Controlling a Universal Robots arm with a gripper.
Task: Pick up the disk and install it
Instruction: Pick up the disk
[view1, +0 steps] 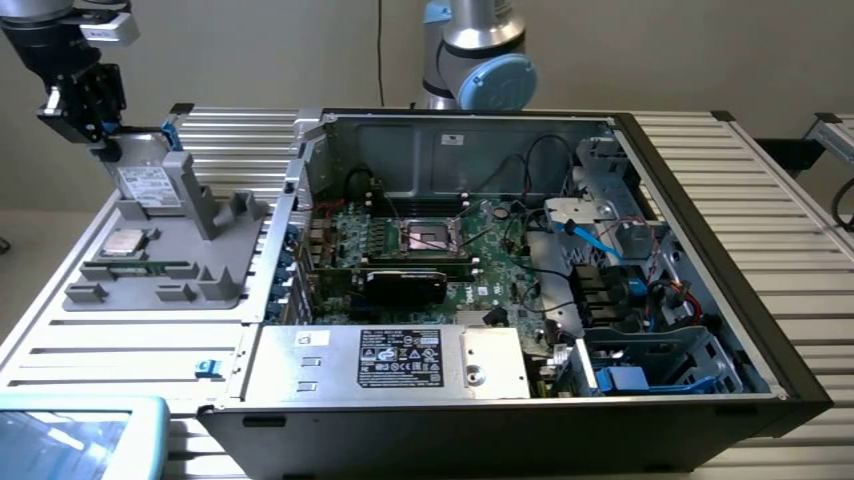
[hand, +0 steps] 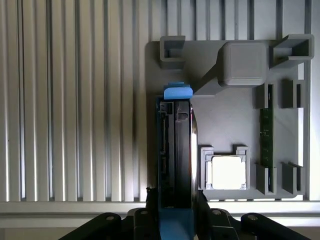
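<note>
The disk (view1: 144, 185) stands on edge, leaning in a slot of the grey fixture (view1: 160, 275) at the exterior view's left, its white label facing out. My gripper (view1: 104, 148) sits at the disk's upper end. In the wrist view I see the disk (hand: 175, 150) edge-on, with a blue end tab (hand: 178, 92) at its far end and another between my fingers. The gripper (hand: 176, 220) looks shut on the disk, one finger tight against each side. The disk still sits in the fixture (hand: 215, 120).
A square silver processor chip (view1: 127, 242) (hand: 228, 172) and a green memory stick (view1: 134, 266) (hand: 266, 130) also lie in the fixture. The open computer case (view1: 534, 250) stands to the exterior view's right, with a silver box (view1: 387, 360) and a drive cage (view1: 654, 365) at its front.
</note>
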